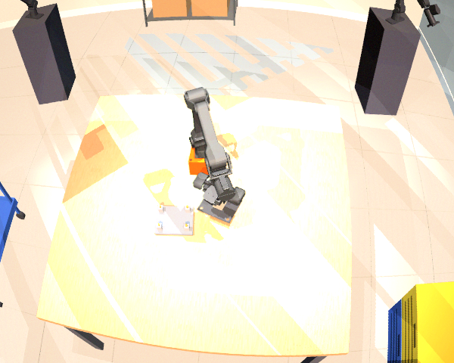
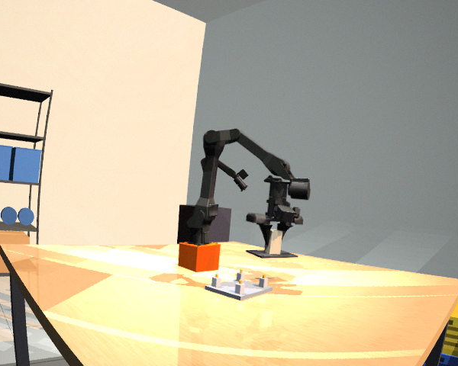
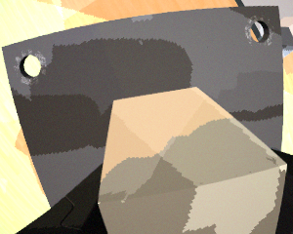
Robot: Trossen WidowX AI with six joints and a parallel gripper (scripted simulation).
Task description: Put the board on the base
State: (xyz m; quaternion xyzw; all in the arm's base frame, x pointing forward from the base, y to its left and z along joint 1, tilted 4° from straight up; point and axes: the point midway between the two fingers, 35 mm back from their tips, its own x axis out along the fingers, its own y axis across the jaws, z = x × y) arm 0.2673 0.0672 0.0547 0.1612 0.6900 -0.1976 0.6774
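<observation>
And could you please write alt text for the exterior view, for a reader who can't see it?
A black robot arm's jaws grip the pale upright handle of a flat black board. In front of the board, a grey base with four gold-tipped posts sits on a wooden table, near the arm's orange mounting block.
</observation>
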